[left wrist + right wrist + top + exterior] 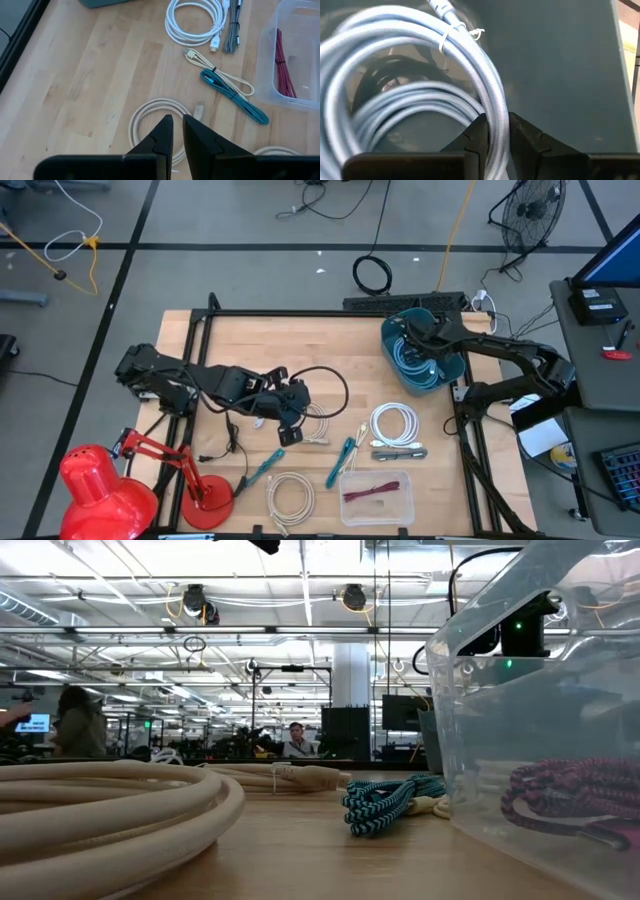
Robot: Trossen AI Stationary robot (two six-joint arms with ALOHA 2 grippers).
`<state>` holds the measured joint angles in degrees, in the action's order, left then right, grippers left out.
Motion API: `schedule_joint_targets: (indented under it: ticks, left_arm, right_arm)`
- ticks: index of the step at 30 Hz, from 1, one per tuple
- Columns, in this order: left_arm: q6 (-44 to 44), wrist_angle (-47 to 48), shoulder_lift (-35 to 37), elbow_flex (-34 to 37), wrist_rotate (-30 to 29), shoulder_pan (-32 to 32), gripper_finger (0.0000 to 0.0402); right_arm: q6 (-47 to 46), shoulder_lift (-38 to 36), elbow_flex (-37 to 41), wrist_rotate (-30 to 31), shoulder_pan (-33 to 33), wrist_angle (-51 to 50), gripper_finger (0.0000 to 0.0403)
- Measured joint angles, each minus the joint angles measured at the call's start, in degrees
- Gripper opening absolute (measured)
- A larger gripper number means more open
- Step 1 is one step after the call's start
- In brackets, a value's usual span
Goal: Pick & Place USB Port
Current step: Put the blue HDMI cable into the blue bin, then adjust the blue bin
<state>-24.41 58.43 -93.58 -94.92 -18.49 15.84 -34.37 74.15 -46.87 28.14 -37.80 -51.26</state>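
My right gripper (495, 131) is down inside the blue plastic bin (447, 372) at the table's far right. Its fingers sit narrowly apart around a strand of the coiled pale-blue braided USB cable (420, 75) there; whether they pinch it I cannot tell. The cable's plug end points away from the wrist. My left gripper (177, 127) hovers mid-table above a cream cable coil (150, 125), fingers nearly closed, holding nothing.

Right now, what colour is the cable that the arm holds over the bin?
Pale blue cable, between the right gripper's fingers; right wrist view shows it best.
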Motion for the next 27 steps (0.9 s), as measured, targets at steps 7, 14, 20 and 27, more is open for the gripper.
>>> schedule_joint_targets:
  ticks: [7, 14, 20, 27]
  left_arm:
    - [0.8, 0.0, 0.0, 0.0, 0.0, 0.0, 0.0046]
    - [1.4, 0.0, 0.0, 0.0, 0.0, 0.0, 0.0046]
    - [2.2, 0.0, 0.0, 0.0, 0.0, 0.0, 0.0046]
    - [3.1, 0.0, 0.0, 0.0, 0.0, 0.0, 0.0046]
  right_arm:
    - [-0.9, 0.0, 0.0, 0.3, 0.0, 0.4, 0.0106]
    - [-2.4, -0.3, -2.3, 0.3, 0.0, 0.5, 0.0134]
    - [0.6, -3.5, -9.1, 0.3, 0.0, 1.8, 0.0138]
    - [5.7, -6.3, -18.9, -0.8, -2.2, -3.5, 0.0127]
